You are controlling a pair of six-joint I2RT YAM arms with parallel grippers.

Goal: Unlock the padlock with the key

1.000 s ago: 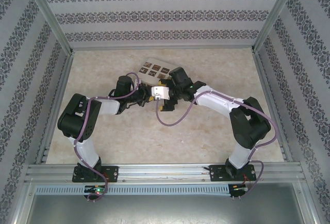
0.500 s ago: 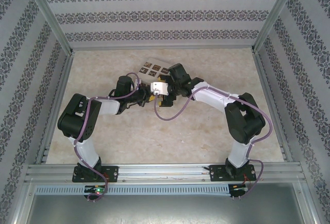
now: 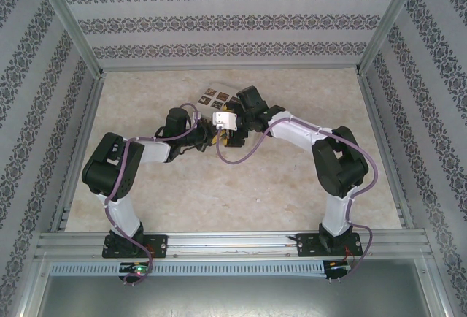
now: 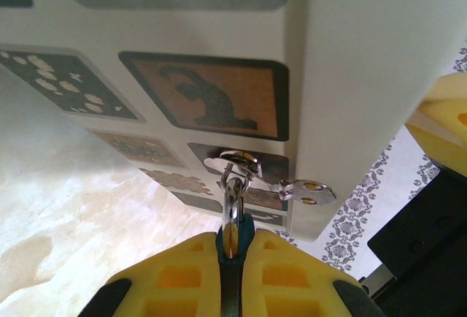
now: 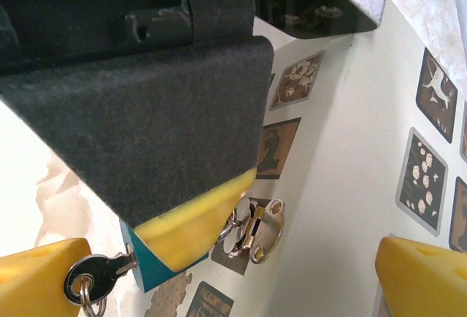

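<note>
Above the pale counter [image 3: 292, 185], the left pincer [image 4: 232, 250] clamps the blue padlock [image 5: 148, 269] with the key [image 5: 89, 277] already seated, while the right pincer [image 5: 233, 273] gapes wide; turning it apparently remains.

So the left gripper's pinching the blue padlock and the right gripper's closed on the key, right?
Not quite: the right gripper is wide open, per the right wrist view, with the key beside one fingertip. The left gripper is pinching the padlock.
</note>
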